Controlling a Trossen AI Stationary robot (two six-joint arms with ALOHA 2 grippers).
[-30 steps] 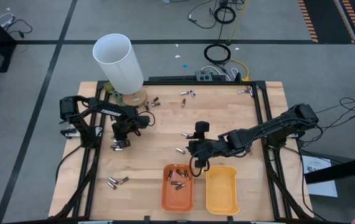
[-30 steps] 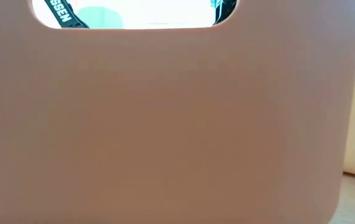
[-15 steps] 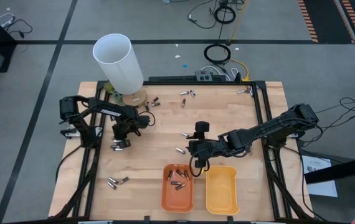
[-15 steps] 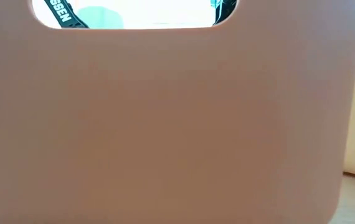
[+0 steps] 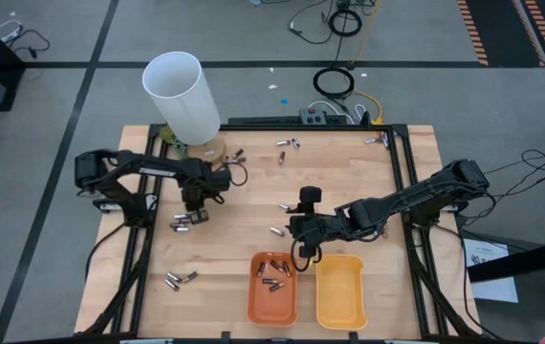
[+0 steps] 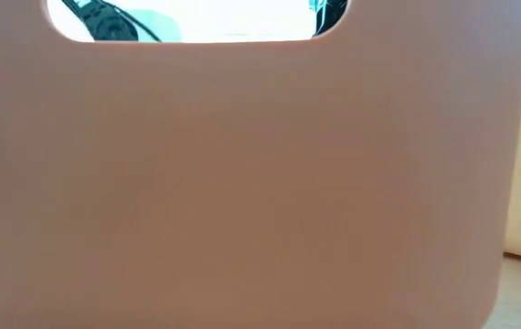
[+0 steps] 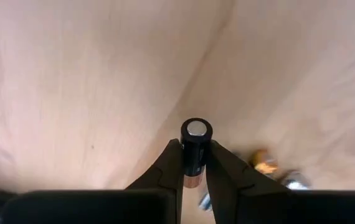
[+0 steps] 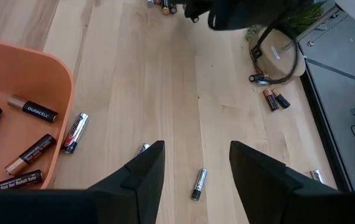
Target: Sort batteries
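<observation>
The left gripper (image 7: pixel 194 163) is closed on a dark battery (image 7: pixel 195 147), which is pinched across its body between the two fingers (image 7: pixel 169 169) with its silvery end cap facing the wrist camera. A grip across the barrel appears chosen so that the cell cannot roll out in transit. In the high view this gripper (image 5: pixel 194 199) is seen above the bench (image 5: pixel 225 239) on its left half, just beside a small cluster of loose batteries (image 5: pixel 185 220); it is judged that the held cell was drawn from that cluster.

The right gripper (image 8: pixel 194 163) is held with its fingers apart and nothing between them. It hangs near the orange tray (image 5: pixel 272 287), with a silvery battery (image 8: pixel 198 184) lying on the bench just ahead of it. In the high view it (image 5: pixel 299 232) is placed between both trays and the scattered cells, a position judged convenient for short carries.

The orange tray already holds several dark, coppery-ended cells (image 8: pixel 33 110); the yellow tray (image 5: pixel 339 291) beside it shows none. It is therefore judged that dark cells belong in the orange tray, and the held cell would go there. Further cells are scattered near the white tube (image 5: pixel 183 96) and along the far edge (image 5: pixel 288 143). Sorting is judged to be at an early stage.

The low view is blocked by a tray wall (image 6: pixel 260 183).
</observation>
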